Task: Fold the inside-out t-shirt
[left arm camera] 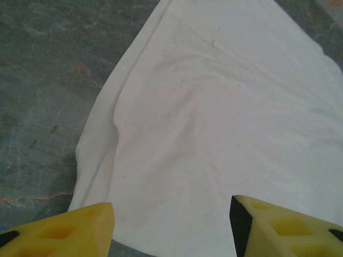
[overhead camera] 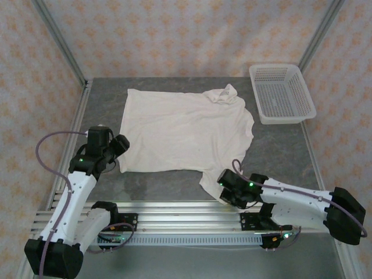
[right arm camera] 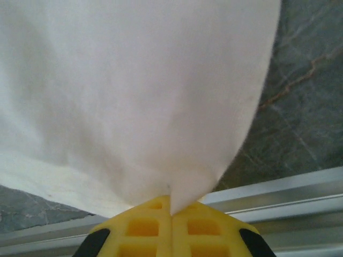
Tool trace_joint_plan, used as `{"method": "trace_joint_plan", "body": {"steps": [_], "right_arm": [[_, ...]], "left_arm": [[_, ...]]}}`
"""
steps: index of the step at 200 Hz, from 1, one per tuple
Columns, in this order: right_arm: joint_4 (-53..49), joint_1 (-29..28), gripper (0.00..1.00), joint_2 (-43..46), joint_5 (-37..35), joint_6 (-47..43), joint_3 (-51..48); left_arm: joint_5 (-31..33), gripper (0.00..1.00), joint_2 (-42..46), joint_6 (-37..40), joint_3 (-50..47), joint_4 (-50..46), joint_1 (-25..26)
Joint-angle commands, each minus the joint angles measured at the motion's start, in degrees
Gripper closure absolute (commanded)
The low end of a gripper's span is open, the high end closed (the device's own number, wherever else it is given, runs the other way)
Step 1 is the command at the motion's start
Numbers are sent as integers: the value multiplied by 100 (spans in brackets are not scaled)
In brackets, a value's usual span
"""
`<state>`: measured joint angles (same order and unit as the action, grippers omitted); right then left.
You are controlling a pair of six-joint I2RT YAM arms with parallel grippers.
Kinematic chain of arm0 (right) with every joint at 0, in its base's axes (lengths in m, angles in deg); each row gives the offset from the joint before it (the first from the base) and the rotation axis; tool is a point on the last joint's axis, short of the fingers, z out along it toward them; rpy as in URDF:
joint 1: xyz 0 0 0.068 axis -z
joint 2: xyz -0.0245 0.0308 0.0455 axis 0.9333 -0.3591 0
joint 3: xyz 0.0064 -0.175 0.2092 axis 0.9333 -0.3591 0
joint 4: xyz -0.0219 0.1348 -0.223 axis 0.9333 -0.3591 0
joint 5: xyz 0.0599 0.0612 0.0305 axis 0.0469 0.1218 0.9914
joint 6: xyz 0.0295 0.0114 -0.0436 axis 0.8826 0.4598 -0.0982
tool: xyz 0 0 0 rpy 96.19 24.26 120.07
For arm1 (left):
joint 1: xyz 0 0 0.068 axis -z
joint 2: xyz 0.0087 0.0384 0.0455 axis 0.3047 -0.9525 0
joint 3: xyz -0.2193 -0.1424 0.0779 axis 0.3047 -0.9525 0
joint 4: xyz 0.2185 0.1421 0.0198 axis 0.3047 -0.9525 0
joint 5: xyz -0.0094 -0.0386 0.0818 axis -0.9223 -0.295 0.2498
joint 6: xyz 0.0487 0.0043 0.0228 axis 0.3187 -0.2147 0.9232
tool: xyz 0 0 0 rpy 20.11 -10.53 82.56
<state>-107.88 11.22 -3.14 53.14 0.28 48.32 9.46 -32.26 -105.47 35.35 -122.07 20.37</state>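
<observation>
Top external: white mesh basket (overhead camera: 282,93) at the far right of the bench (overhead camera: 285,154), its mesh floor bare. Left tool (left arm camera: 171,214) has jaws apart over the near-left corner of the inside-out t-shirt (overhead camera: 186,131), gripping nothing. Right tool (right arm camera: 171,206) is clamped on the shirt's near-right flap by the bench's near edge. Shirt is cream, spread mostly flat mid-bench, with the far-right sleeve bunched.

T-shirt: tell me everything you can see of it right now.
The t-shirt is soft cream cloth, spread mostly flat on the grey table, with a bunched lump at its far right. Its near-right corner is pinched in the shut right gripper by the table's near edge. The open left gripper hangs over its near-left corner.
</observation>
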Motion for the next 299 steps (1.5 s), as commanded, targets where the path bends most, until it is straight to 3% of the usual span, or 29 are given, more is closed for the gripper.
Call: {"method": "trace_joint_plan", "body": {"steps": [1,23,47,80,104,128,141,169,215,267,281,299], "right_arm": [[-310,-32,100,469,-734,60,401],[-915,-30,100,1125,-1538,-204,1027],[-1207,-30,100,1651,-3162,-399,1575],[-310,-9,100,1971,-4414,-722,1730],[-112,35,100,1700,-4517,-973,1868],[-72,43,100,1480,-4391,-1059,1904],[-9,49,100,1459,-4337,-1057,1861],[-52,91,100,1524,-4371,-1029,1864],[-641,324,100,1589,-4773,-895,2148],[-1083,1103,100,1699,-5457,-1001,2725],[-959,1266,100,1634,-5312,-1212,2763],[-718,1361,100,1462,-4898,-1362,2718]], "left_arm": [[81,41,-318,-19,80,-370,44],[682,50,-672,-402,55,-600,44],[1399,61,-821,-946,-229,-529,53],[679,68,-1352,-951,-448,14,99],[847,65,-1805,-700,-351,-144,338],[952,54,-2108,-619,-332,62,763],[1142,55,-2400,-650,-247,42,961],[1523,75,-2928,-866,-30,-312,1018],[2239,100,-2734,-980,36,-702,1036],[3098,100,-1781,-1114,314,-617,865],[2921,100,-1620,-1097,340,-320,631],[2295,100,-1656,-726,160,802,584]]}}
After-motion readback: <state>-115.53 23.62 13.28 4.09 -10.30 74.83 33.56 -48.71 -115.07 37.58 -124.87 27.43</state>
